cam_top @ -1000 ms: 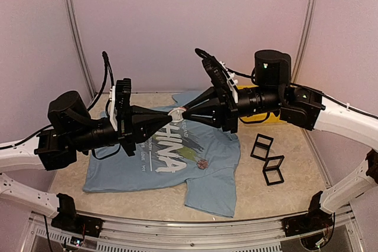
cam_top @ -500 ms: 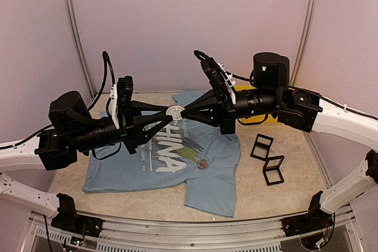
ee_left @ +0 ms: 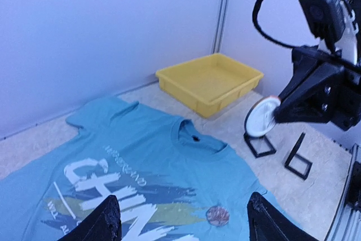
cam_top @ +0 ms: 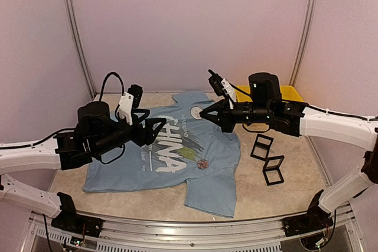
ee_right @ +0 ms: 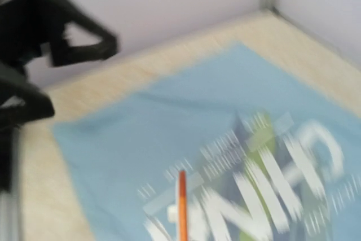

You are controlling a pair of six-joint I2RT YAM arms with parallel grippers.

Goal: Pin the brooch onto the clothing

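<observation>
The right wrist view is smeared by motion. Its own fingers cannot be made out, and only a thin orange strip shows at the bottom edge over the blurred print. In the top view the left arm covers part of the hem and part of the shirt's lettering, and the thing held by the right tool [cam_top: 204, 112] is too small to read there.

The left wrist view shows it better. The right tool is closed on a round white disc [ee_left: 260, 118] with an orange rim, probably the brooch, held in the air above the desk [cam_top: 277, 196] and clear of the fabric. The left tool [ee_left: 183, 207] stands wide apart and grips nothing.

The T-shirt [cam_top: 212, 187] lies flat on the desk between the two arms, collar toward the right. It is light blue with large white "CHINA" lettering, green-yellow streaks, and a small round reddish mark [ee_left: 217, 215] to the right of the print.

A yellow tray [ee_left: 208, 83] sits beyond the collar. Two black frames [cam_top: 261, 146] stand beside the shirt.
</observation>
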